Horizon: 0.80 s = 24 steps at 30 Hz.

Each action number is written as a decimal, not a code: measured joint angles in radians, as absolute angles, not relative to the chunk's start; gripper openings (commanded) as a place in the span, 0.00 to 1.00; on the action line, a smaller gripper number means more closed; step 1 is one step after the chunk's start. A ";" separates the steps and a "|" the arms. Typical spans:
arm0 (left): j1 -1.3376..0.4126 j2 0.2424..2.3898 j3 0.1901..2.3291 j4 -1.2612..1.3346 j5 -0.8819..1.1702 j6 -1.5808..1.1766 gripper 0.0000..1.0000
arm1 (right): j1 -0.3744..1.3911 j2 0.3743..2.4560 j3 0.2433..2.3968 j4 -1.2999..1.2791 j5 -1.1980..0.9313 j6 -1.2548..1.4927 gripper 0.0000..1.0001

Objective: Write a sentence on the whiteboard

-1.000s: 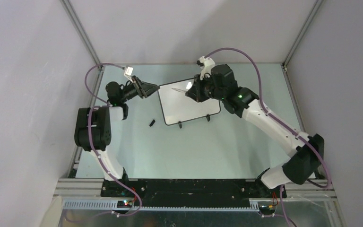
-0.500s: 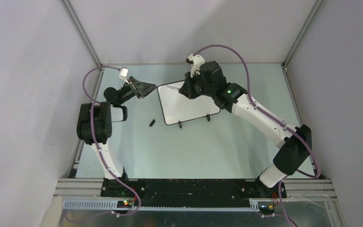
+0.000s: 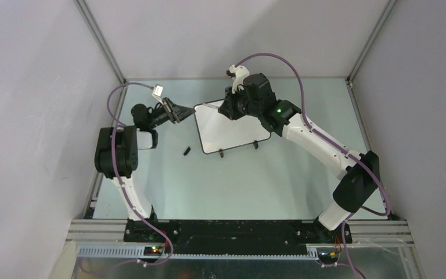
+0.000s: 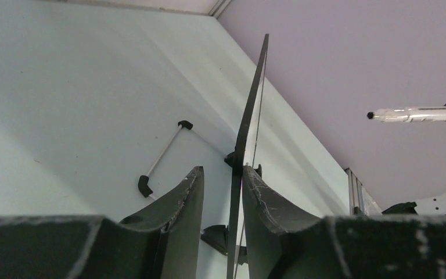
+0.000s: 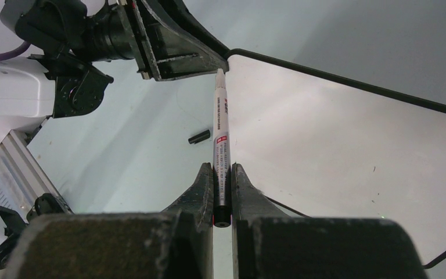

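we note left jaws part-open astride the whiteboard (image 3: 232, 131) edge, likely to steady it, right jaws clamped on the marker (image 5: 220, 145).

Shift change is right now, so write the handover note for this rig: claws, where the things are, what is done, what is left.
Left claw: open, straddling the left edge of the whiteboard, not clamped.
Right claw: shut on the marker, which is uncapped. Its tip is by the board's far left corner; contact cannot be told.
Cap: lies on the table, left of the board.
Done: marker uncapped and in the claw, board standing on its feet.
Left: steady the board and write the whole sentence; the board is blank.
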<state>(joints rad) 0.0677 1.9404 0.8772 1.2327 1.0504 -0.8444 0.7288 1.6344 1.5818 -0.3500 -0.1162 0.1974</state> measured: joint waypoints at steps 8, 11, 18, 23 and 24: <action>0.045 1.916 0.884 1.087 1.051 -0.746 0.36 | 0.729 1.636 1.587 -0.364 -0.116 0.196 0.00; 0.044 1.916 0.892 1.091 1.055 -0.746 0.31 | 0.729 1.649 1.608 -0.380 -0.116 0.189 0.00; 0.057 1.980 0.948 1.346 1.081 -0.933 0.35 | 0.730 1.692 1.641 -0.408 -0.112 0.181 0.00; 0.067 2.014 0.962 1.428 1.085 -1.014 0.39 | 0.730 1.701 1.646 -0.426 -0.112 0.180 0.00; 0.068 2.016 0.963 1.435 1.086 -1.021 0.40 | 0.730 1.701 1.646 -0.428 -0.112 0.179 0.00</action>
